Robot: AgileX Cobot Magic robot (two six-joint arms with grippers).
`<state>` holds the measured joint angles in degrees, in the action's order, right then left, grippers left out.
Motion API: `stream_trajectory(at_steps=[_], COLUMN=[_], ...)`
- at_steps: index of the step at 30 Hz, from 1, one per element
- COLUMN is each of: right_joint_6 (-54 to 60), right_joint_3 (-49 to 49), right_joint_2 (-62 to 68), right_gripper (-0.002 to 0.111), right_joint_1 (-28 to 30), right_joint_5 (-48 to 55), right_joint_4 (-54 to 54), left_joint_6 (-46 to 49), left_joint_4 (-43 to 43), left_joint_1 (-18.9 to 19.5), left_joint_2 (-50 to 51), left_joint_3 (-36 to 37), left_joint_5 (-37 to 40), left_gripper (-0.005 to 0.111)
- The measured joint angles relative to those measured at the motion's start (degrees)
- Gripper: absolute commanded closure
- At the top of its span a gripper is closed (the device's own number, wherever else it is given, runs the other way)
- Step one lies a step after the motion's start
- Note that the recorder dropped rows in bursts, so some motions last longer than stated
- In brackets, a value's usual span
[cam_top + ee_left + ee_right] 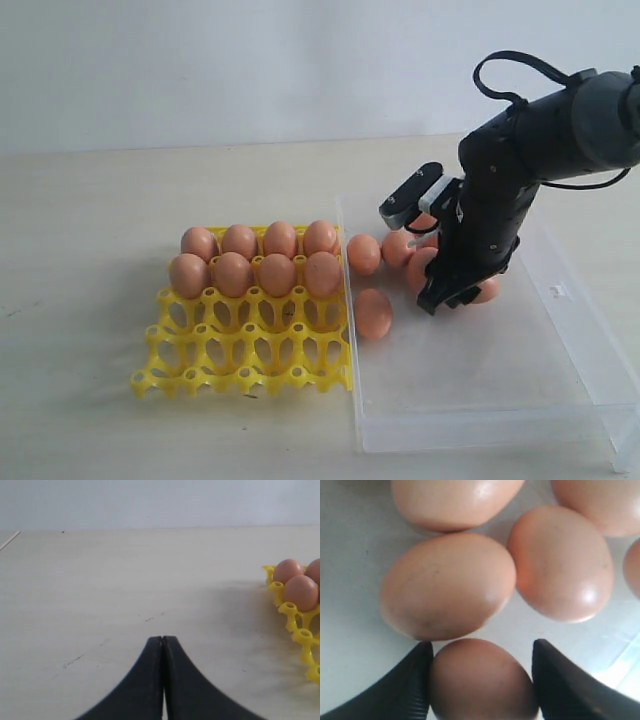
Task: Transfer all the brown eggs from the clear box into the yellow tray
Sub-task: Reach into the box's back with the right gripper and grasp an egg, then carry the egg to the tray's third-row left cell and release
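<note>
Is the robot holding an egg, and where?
Yes. The right gripper holds one brown egg by its sides in the clear box. The left gripper is shut, empty.

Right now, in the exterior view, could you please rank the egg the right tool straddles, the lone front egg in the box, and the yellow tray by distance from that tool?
1. Straddled egg: at the right tool itself.
2. Lone front egg: toward the tray, by the clear box's tray-side wall.
3. Yellow tray: farthest, outside the box, beyond that wall.

Eight eggs [255,260] sit in the tray [200,372]; the box [480,400] lies right
</note>
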<state>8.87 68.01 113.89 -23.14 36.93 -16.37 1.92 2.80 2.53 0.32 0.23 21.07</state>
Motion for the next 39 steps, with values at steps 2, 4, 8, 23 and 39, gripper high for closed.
stream_trajectory(at_steps=[2, 4, 8, 23, 39], right_joint_6=[-0.83, -2.53, -6.45, -35.63, -61.89], right_joint_3=[0.00, 0.00, 0.00, -5.12, -5.12], right_joint_2=[-1.80, -4.63, -10.61, -6.65, 6.60], right_gripper=[0.108, 0.108, 0.108, 0.108, 0.108], right_joint_1=[0.00, 0.00, -0.97, -18.30, -18.81], right_joint_5=[-0.28, -1.72, -10.06, -56.57, -77.27], right_joint_4=[0.00, 0.32, 6.07, -0.28, -18.80], left_joint_6=[0.00, 0.00, 0.00, 0.00, 0.00], left_joint_4=[0.00, 0.00, 0.00, 0.00, 0.00], left_joint_1=[0.00, 0.00, 0.00, 0.00, 0.00], left_joint_2=[0.00, 0.00, 0.00, 0.00, 0.00], left_joint_3=[0.00, 0.00, 0.00, 0.00, 0.00], left_joint_5=[0.00, 0.00, 0.00, 0.00, 0.00], left_gripper=[0.107, 0.107, 0.107, 0.107, 0.107])
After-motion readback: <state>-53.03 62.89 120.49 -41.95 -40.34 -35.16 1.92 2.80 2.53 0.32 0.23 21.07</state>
